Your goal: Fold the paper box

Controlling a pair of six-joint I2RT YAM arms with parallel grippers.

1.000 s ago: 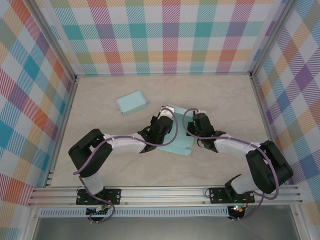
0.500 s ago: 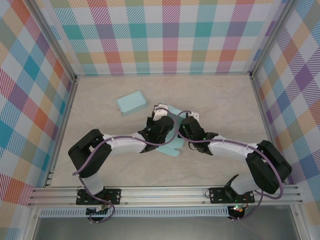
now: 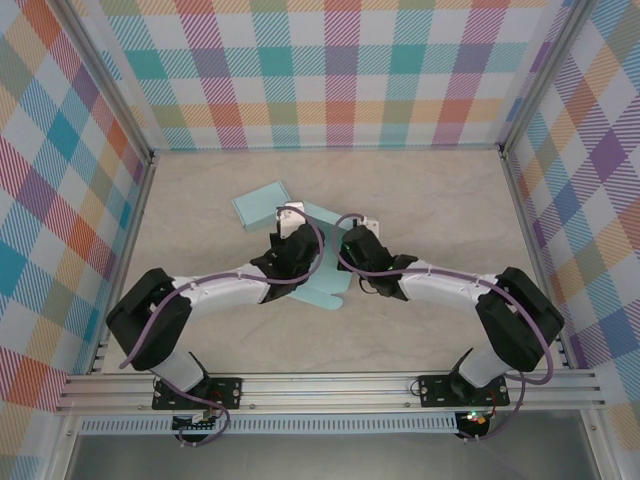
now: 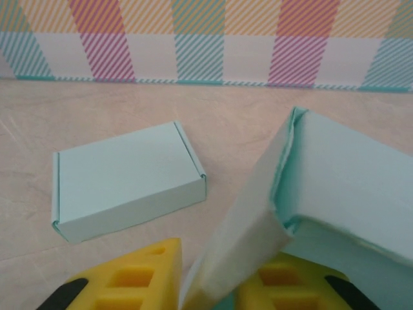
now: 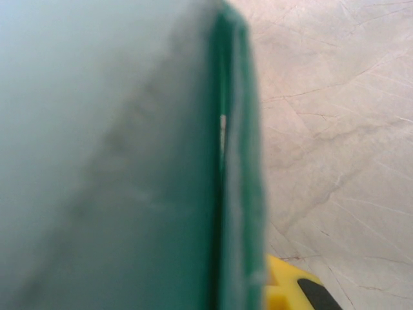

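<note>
The pale teal paper box (image 3: 320, 288) lies partly folded in the middle of the table, between my two grippers. My left gripper (image 3: 292, 228) is at its left edge. In the left wrist view one raised flap (image 4: 239, 245) stands between the yellow fingers (image 4: 129, 278), with a small gap beside the left one, so the left gripper (image 4: 213, 258) is open. The box's panel (image 4: 348, 174) rises to the right. My right gripper (image 3: 352, 242) is shut on the box's right side. In the right wrist view the teal sheet (image 5: 116, 161) runs edge-on past one yellow finger (image 5: 287, 284).
A finished, closed teal box (image 3: 263, 205) (image 4: 129, 187) lies just left of and behind the left gripper. Checked walls enclose the marble table (image 3: 440, 200) at the back and on both sides. Bare table shows to the right and near the front.
Both grippers and the paper box have shifted left and toward the back, closer to the finished box. The left jaws have parted from the flap.
</note>
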